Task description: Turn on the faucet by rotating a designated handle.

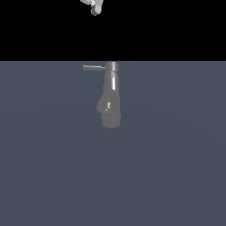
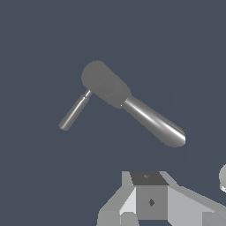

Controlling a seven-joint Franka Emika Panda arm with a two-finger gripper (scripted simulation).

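A flat, matte slate-blue worktop [image 1: 167,176] fills the lower part of the exterior view, uniform in colour and without markings or seams. Above its straight far edge lies a plain black background [image 1: 176,31]. In the wrist view the same slate-blue surface [image 2: 39,185] spreads evenly across nearly the whole picture.

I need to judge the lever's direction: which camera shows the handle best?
The exterior view: the handle juts sideways from the faucet top, toward that view's left. The wrist view shows it slanting toward the lower left.
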